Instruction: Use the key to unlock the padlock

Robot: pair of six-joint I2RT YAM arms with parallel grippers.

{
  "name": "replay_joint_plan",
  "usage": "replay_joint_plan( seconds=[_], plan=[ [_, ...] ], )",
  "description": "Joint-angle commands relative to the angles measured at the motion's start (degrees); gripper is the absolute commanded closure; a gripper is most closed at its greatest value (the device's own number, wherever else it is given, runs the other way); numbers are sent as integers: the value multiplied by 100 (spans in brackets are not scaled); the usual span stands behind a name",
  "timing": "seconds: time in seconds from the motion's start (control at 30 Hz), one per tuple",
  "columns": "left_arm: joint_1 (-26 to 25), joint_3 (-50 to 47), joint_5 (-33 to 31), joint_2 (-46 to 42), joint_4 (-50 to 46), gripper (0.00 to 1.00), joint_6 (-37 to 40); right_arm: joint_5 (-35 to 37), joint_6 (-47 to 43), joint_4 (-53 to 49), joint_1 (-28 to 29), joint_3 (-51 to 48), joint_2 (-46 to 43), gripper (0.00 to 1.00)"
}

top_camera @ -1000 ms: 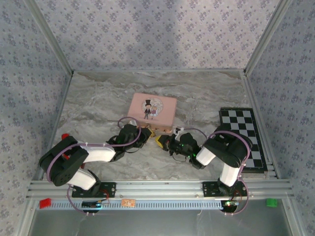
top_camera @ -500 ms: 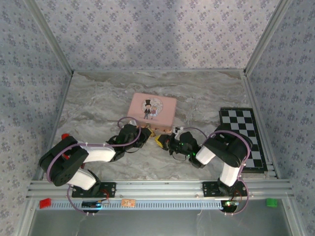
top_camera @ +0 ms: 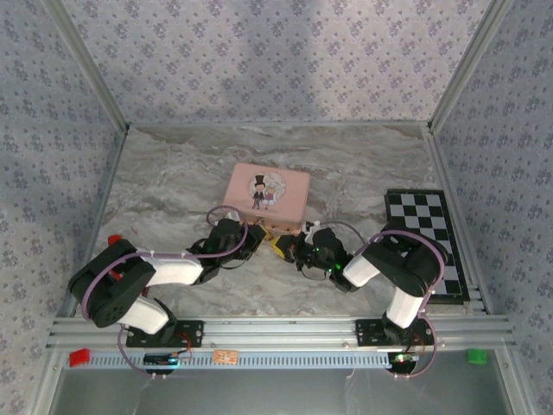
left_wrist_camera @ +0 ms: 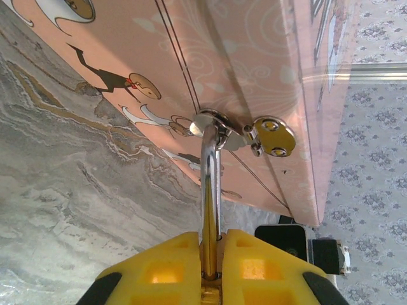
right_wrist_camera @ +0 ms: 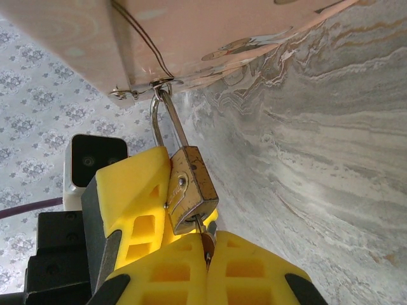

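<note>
The brass padlock (right_wrist_camera: 191, 185) hangs by its thin silvery shackle (right_wrist_camera: 164, 121) from the hasp (left_wrist_camera: 267, 135) on the front of the pink tin (top_camera: 266, 195). My left gripper (left_wrist_camera: 214, 246) is shut on the padlock's body, and the shackle (left_wrist_camera: 210, 171) rises edge-on from between its yellow fingers (right_wrist_camera: 135, 197). My right gripper (right_wrist_camera: 206, 255) is shut on the key (right_wrist_camera: 205, 240), whose blade sits in the keyhole at the bottom of the padlock. In the top view both grippers meet just in front of the tin, left (top_camera: 256, 235) and right (top_camera: 280, 246).
A black-and-white chequered board (top_camera: 429, 242) lies at the right of the marble table. A small red object (top_camera: 114, 239) sits near the left wall. Patterned walls close in three sides, and a metal rail (top_camera: 276, 333) runs along the near edge.
The right arm has shifted slightly left, toward the padlock. The left arm and the tin have stayed put.
</note>
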Motion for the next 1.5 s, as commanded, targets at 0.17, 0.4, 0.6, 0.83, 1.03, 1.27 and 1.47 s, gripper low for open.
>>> replay_joint_plan(
  seconds=[0.17, 0.4, 0.6, 0.83, 1.03, 1.27, 1.47],
  plan=[
    [-262, 66, 681, -48, 34, 100, 163, 117, -110, 640, -211, 370, -45, 100],
    [-315, 123, 723, 16, 89, 100, 177, 40, -196, 480, -220, 549, -54, 100],
    [-381, 166, 721, 64, 128, 100, 163, 18, -224, 414, -240, 657, -2, 100],
    [-453, 224, 709, 41, 116, 100, 163, 25, -247, 411, -335, 735, 100, 100],
    [-513, 281, 673, 70, 115, 100, 151, 105, -286, 470, -326, 792, 62, 100],
    [-488, 234, 468, -72, -216, 100, 195, 227, -427, 470, -353, 524, -55, 88],
    [-390, 207, 303, -324, -644, 100, 286, 296, -607, 400, -354, 166, -276, 69]
  ],
)
